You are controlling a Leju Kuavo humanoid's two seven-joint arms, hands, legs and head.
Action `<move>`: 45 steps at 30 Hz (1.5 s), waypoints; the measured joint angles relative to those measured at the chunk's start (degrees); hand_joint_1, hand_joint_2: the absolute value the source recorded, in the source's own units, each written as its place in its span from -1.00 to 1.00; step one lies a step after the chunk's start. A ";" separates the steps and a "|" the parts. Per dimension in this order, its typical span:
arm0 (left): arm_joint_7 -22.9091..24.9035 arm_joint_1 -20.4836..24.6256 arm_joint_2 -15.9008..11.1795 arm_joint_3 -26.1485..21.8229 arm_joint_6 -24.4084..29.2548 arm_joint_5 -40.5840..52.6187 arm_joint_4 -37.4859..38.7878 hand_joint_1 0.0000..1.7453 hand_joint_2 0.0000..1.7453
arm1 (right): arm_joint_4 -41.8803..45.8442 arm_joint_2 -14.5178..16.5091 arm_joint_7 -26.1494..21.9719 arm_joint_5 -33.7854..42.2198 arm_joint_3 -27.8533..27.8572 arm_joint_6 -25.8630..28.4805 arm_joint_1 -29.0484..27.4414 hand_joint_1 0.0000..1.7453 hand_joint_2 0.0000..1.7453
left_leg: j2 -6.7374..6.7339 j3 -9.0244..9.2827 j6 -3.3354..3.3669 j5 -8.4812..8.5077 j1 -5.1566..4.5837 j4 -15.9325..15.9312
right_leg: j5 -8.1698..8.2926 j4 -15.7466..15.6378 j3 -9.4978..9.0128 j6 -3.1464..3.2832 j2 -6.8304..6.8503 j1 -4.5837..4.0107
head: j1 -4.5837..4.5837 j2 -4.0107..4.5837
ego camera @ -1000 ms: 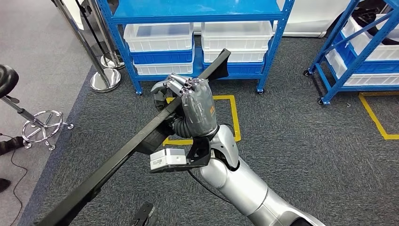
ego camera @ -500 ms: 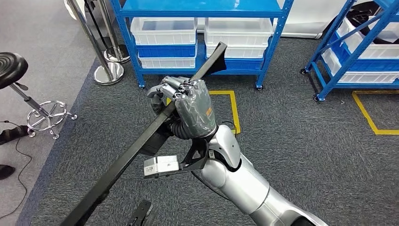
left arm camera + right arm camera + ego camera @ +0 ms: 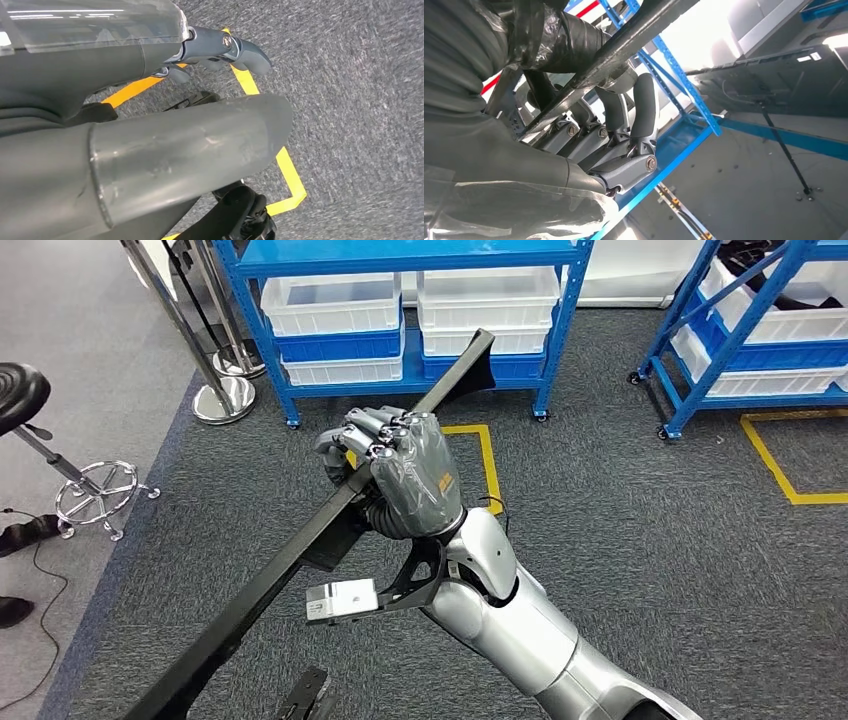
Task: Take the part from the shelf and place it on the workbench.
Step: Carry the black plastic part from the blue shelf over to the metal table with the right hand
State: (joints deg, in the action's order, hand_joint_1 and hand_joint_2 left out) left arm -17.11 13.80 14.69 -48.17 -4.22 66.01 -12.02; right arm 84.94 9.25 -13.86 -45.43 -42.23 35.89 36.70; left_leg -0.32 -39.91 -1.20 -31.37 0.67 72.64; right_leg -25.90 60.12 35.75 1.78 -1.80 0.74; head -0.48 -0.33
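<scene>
The right hand (image 3: 400, 475) grips the long black part (image 3: 300, 540) toward its far end — carried slanted above the carpet. Left hand (image 3: 150, 160): open and empty. Risk: the far end swinging into the blue shelf (image 3: 560, 340) during turning.

Right hand (image 3: 405, 475): centre of the head view, closed around the part (image 3: 300, 550) at about its upper third.
Part: runs from 7 o'clock at the lower left to 1 o'clock, its far end before the shelf (image 3: 400, 255).
Shelf: 12 o'clock, behind the hand; bins (image 3: 335, 305) on its lower levels.
Second shelf (image 3: 760, 330): 2 o'clock, right of the first.
Floor marking (image 3: 488, 465): on the carpet between hand and shelf.
Stool (image 3: 60, 455): 9 o'clock, far left.
Stanchion base (image 3: 222, 400): 10 o'clock, just beside the shelf's left leg.
</scene>
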 joint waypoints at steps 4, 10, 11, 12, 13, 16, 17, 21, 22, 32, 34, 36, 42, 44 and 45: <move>-0.13 0.02 -0.08 0.00 0.01 -0.03 0.00 -1.00 -1.00 | 0.30 0.02 -0.17 0.20 0.00 -0.05 0.14 1.00 1.00 | 4.37 7.11 1.37 4.66 0.01 -13.10 | 0.62 0.14 0.59 -0.86 -1.96 0.19 | -0.02 0.00; -0.43 0.06 0.18 0.03 0.02 -0.27 0.00 -1.00 -1.00 | 0.46 -0.03 -0.62 1.06 -0.02 -0.62 0.50 1.00 1.00 | 1.66 7.76 2.69 5.94 0.27 -15.72 | -1.28 3.56 3.18 -2.74 -0.70 0.16 | 0.03 0.00; -0.46 0.02 0.21 0.03 0.02 -0.39 0.00 -1.00 -1.00 | 0.47 -0.05 -0.68 1.11 -0.02 -0.79 0.59 1.00 1.00 | 0.93 7.67 2.82 6.02 0.17 -15.78 | -3.18 6.84 4.74 -2.89 0.38 0.13 | 0.03 0.00; -0.49 -0.04 0.22 0.02 0.02 -0.50 0.00 -1.00 -1.00 | 0.45 -0.09 -0.71 1.13 -0.02 -0.94 0.61 1.00 1.00 | 0.20 7.51 2.89 6.05 0.11 -15.71 | -4.90 10.44 6.41 -3.06 0.92 0.16 | 0.02 0.00; -0.49 -0.10 0.22 0.02 0.02 -0.57 0.00 -1.00 -1.00 | 0.43 -0.16 -0.74 1.14 -0.02 -1.04 0.57 1.00 1.00 | -0.52 7.34 2.90 6.05 0.07 -15.61 | -5.83 13.17 7.60 -3.22 1.15 0.20 | 0.03 0.00; -0.53 -0.17 0.48 0.02 0.02 -0.76 0.00 -1.00 -1.00 | 0.41 -0.38 -0.75 1.17 -0.02 -1.08 0.55 1.00 1.00 | -2.52 6.87 2.76 5.88 0.04 -14.99 | -3.27 10.33 5.41 -3.44 1.97 0.34 | 0.03 0.00; -0.56 -0.16 0.63 0.02 0.02 -0.87 0.00 -1.00 -1.00 | 0.42 -0.41 -0.77 1.17 -0.03 -1.08 0.61 1.00 1.00 | -3.09 6.76 2.58 5.70 0.02 -14.65 | -2.01 6.54 3.24 -3.34 2.93 0.30 | 0.03 0.00; -0.76 -0.08 0.96 0.01 0.02 -1.22 0.00 -1.00 -1.00 | 0.44 -0.45 -0.79 1.20 -0.08 -1.20 0.92 1.00 1.00 | -4.80 6.49 1.36 5.13 -0.55 -13.70 | -0.40 0.45 0.23 -2.01 4.72 -0.27 | 0.02 0.00; -0.77 -0.07 0.99 0.00 0.02 -1.24 0.00 -1.00 -1.00 | 0.44 -0.49 -0.80 1.21 -0.09 -1.21 0.95 1.00 1.00 | -5.22 6.56 1.08 5.12 -0.51 -13.76 | -0.28 0.44 0.33 -1.66 4.07 -0.26 | 0.01 0.00; -1.10 -0.39 0.54 -0.09 0.52 -2.11 0.00 -1.00 -1.00 | 0.54 -0.95 -1.19 1.72 -0.11 -1.03 0.07 1.00 1.00 | 1.00 3.25 0.68 1.69 -0.01 -4.74 | 0.91 0.28 1.06 -0.14 -2.20 -0.29 | 0.00 0.00; -1.44 -0.34 0.05 -0.14 0.73 -2.26 0.00 -1.00 -1.00 | 0.66 -0.91 -1.48 2.08 -0.11 -0.98 0.14 1.00 1.00 | 3.36 6.47 1.49 4.04 -0.01 -11.43 | 1.16 0.29 1.20 -0.53 -3.49 -0.24 | 0.00 0.00; -1.67 -0.31 -0.40 -0.20 0.84 -2.31 0.00 -1.00 -1.00 | 0.75 -0.86 -1.70 2.25 -0.11 -0.91 0.19 1.00 1.00 | 4.27 7.48 1.94 4.07 -0.18 -13.61 | 1.65 0.10 1.61 -1.28 -4.61 0.13 | 0.00 0.00; -2.28 -0.27 -0.96 -0.54 1.18 -3.12 0.00 -1.00 -1.00 | 0.92 -0.85 -2.36 3.87 -0.14 -0.85 0.52 1.00 1.00 | 0.22 8.37 3.06 5.81 -0.01 -16.53 | -2.85 7.54 5.74 -2.78 0.32 0.05 | 0.02 0.00; -2.34 -0.53 -1.27 -0.66 1.18 -3.30 0.00 -1.00 -1.00 | 0.86 -0.87 -2.38 4.04 -0.16 -0.86 0.37 1.00 1.00 | -1.39 8.15 3.04 5.75 -0.06 -16.34 | -5.14 13.57 8.51 -3.18 1.22 0.29 | 0.02 0.00; -2.36 -0.62 -1.39 -0.70 1.18 -3.35 0.00 -1.00 -1.00 | 0.81 -0.88 -2.38 4.07 -0.16 -0.86 0.29 1.00 1.00 | -2.17 8.04 2.96 5.67 -0.06 -16.18 | -4.80 14.03 8.58 -3.35 1.48 0.43 | 0.01 0.00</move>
State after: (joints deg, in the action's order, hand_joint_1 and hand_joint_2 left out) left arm -19.47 13.17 13.31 -48.87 -3.04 62.66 -12.02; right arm 85.76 8.37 -16.24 -41.36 -42.39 35.03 36.98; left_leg -2.49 -31.88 1.76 -25.70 0.61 56.45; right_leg -30.70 74.15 44.33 -1.58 -0.32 1.17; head -0.47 -0.33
